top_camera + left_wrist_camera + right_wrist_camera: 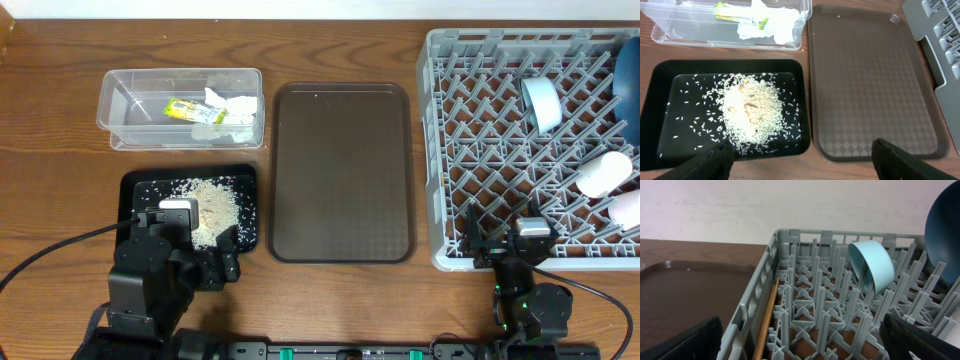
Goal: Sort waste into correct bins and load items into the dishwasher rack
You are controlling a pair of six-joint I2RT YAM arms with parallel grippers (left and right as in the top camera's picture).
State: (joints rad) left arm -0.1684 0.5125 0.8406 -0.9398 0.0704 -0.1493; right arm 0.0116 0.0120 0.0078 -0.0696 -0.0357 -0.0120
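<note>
The grey dishwasher rack (434,150) (759,282) holds the pale-blue bowl (542,103) (872,265), dark-blue plate (628,75) (942,227), cream cup (606,172) and pink cup (628,210). A wooden chopstick (767,317) lies along the inside of its left wall. The clear tub (130,110) (685,30) contains the white napkin (232,107) (772,22) and the yellow-green wrapper (185,108) (730,7). Rice (212,203) (752,107) is heaped in the black tray (135,190) (670,115). My left gripper (215,265) (802,167) hangs open over that tray's near right corner. My right gripper (500,245) (800,350) stands open at the rack's near left corner, holding nothing.
The brown serving tray (342,170) (870,85) (685,290) lies between the black tray and the rack, with nothing on it. Both arm bases sit along the table's front edge. A pale wall rises behind the rack.
</note>
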